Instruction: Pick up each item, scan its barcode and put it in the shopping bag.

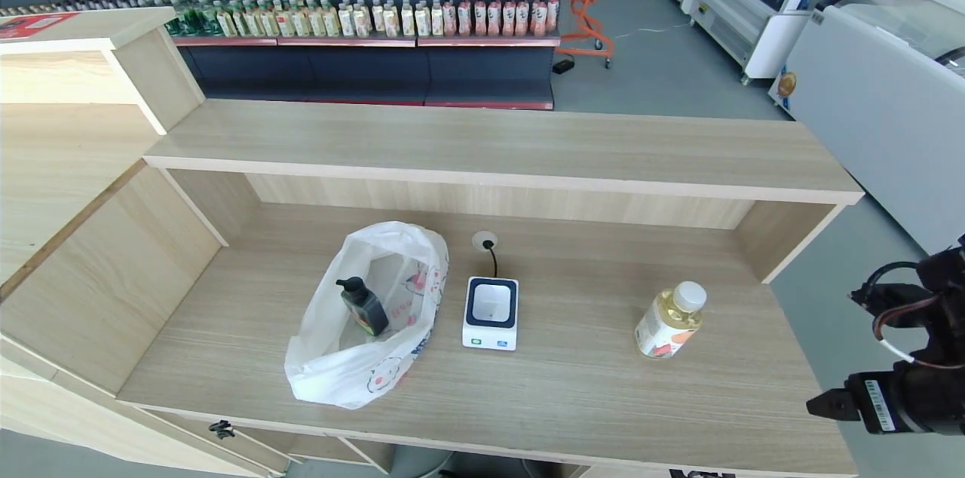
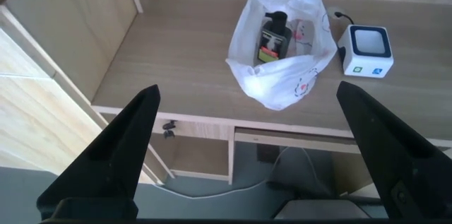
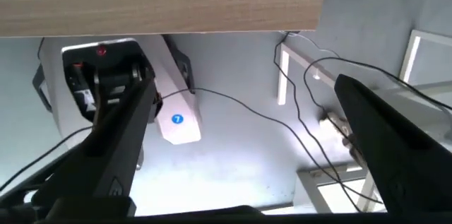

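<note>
Left end effector (image 2: 247, 88) splayed, shopping bag (image 2: 282, 84) with labelled pump bottle (image 2: 275, 37) beyond.

The head camera looks forward and down from high up over the whole bench (image 1: 603, 387), with the store shelves (image 1: 362, 41) beyond. The left wrist camera hangs off the bench's near edge, facing down at the shopping bag (image 2: 282, 83) and scanner (image 2: 367, 51), both shared with the head view. The right wrist camera sits low, close to the bench edge, facing the floor (image 3: 233, 160) and cables (image 3: 304, 111).
</note>
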